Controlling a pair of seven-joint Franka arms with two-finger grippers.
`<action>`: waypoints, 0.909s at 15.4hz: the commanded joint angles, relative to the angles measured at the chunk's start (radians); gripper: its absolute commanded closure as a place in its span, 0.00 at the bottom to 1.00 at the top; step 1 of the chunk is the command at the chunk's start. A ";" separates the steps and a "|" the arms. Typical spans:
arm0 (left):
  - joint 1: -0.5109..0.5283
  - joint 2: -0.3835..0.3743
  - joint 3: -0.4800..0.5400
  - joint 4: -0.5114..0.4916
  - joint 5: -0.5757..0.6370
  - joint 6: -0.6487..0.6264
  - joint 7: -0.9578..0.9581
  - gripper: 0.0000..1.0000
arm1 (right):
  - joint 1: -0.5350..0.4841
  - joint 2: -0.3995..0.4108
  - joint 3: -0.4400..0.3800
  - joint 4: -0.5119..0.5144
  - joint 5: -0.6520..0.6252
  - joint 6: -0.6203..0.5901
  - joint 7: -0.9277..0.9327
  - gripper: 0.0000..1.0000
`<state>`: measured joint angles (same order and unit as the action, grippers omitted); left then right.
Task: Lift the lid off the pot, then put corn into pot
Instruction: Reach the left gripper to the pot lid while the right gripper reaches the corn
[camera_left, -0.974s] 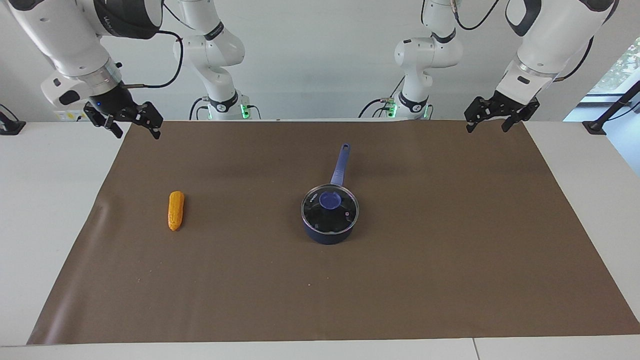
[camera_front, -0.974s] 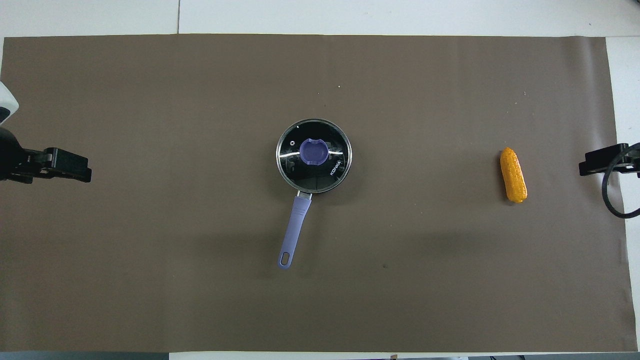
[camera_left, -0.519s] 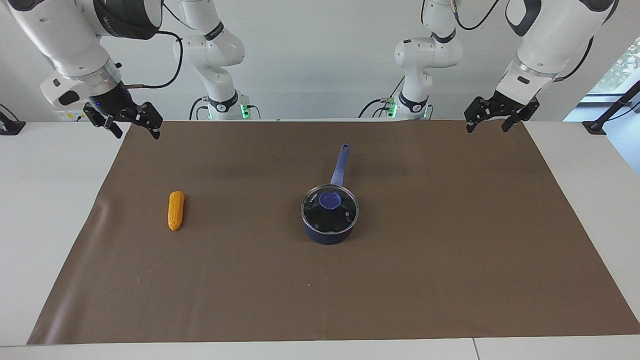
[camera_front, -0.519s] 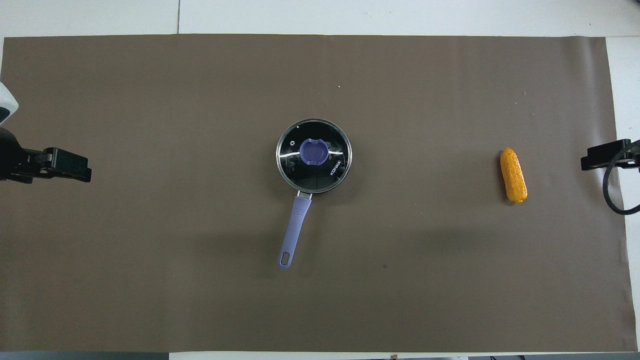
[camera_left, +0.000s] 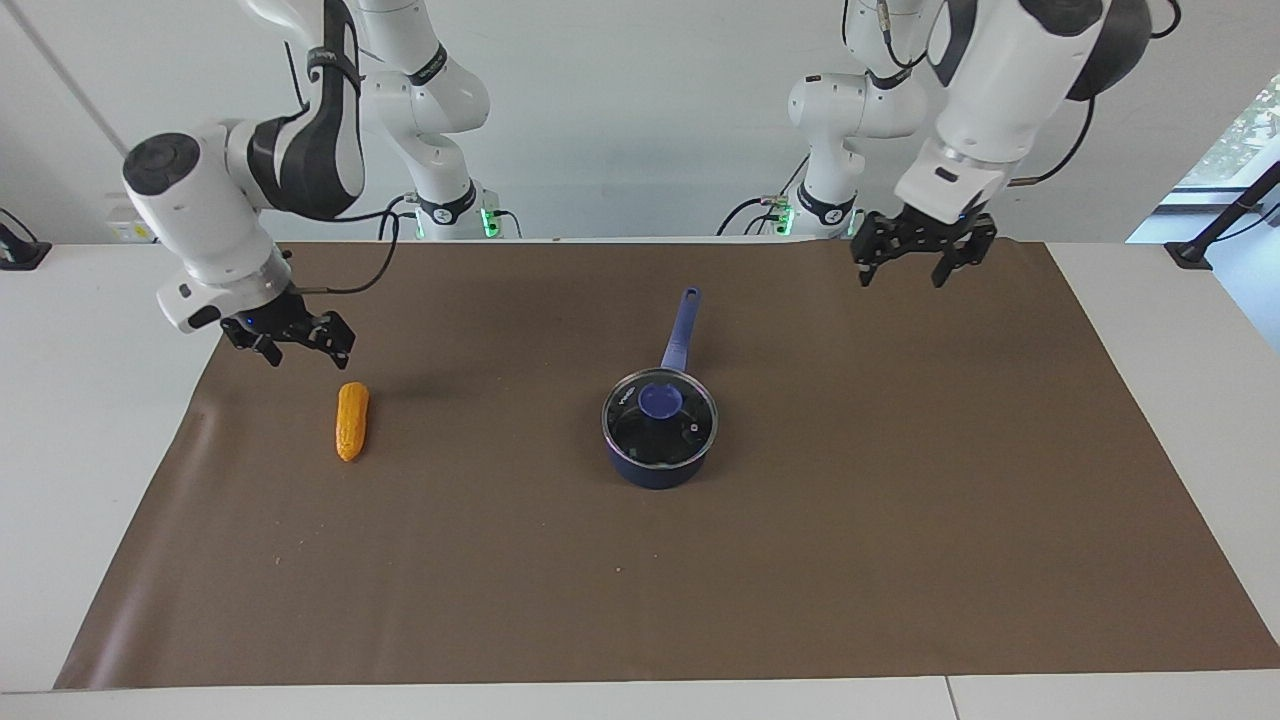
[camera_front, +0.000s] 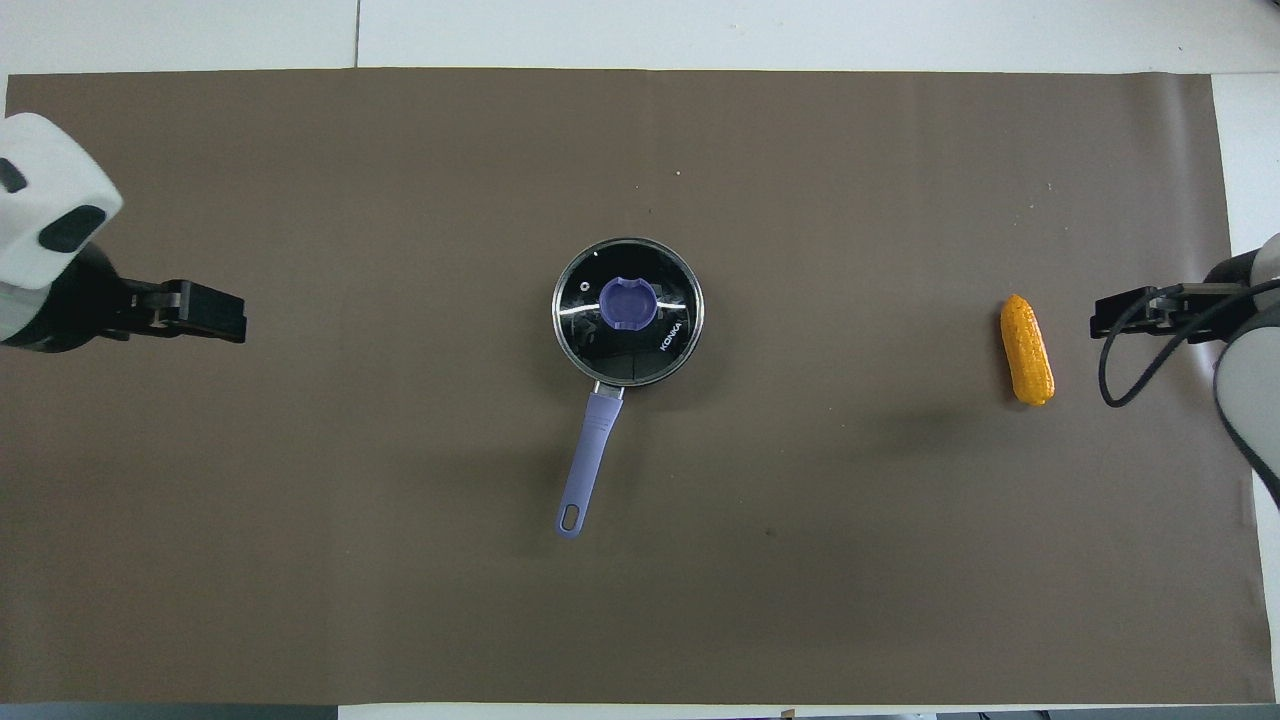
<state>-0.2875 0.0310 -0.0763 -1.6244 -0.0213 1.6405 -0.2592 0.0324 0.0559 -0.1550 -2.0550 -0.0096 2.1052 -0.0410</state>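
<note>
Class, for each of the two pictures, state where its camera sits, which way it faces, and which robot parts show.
Facing view: high across the table, looking at both arms; left pincer, right pincer above the mat.
Overhead view: above the robots' end, looking steeply down; only pincers and wrists show.
Shared: pot, lid, corn, half a turn apart.

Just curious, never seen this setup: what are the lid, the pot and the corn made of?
The lid looks like clear glass with a shiny metal rim and a matte, probably plastic, knob. The pot seems dark coated metal. The corn looks like moulded plastic, evenly orange and bumpy.
</note>
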 joint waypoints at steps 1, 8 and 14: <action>-0.148 0.252 0.012 0.220 -0.011 0.005 -0.144 0.00 | -0.005 0.030 0.005 -0.121 0.005 0.191 -0.011 0.00; -0.309 0.471 0.013 0.330 -0.035 0.160 -0.172 0.00 | -0.003 0.142 0.005 -0.137 0.003 0.262 -0.095 0.07; -0.331 0.509 0.012 0.325 -0.029 0.205 -0.172 0.00 | 0.000 0.140 0.005 -0.128 -0.003 0.210 -0.109 1.00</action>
<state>-0.6006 0.5087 -0.0808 -1.3202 -0.0407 1.8215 -0.4313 0.0345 0.2003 -0.1535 -2.1872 -0.0097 2.3414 -0.1246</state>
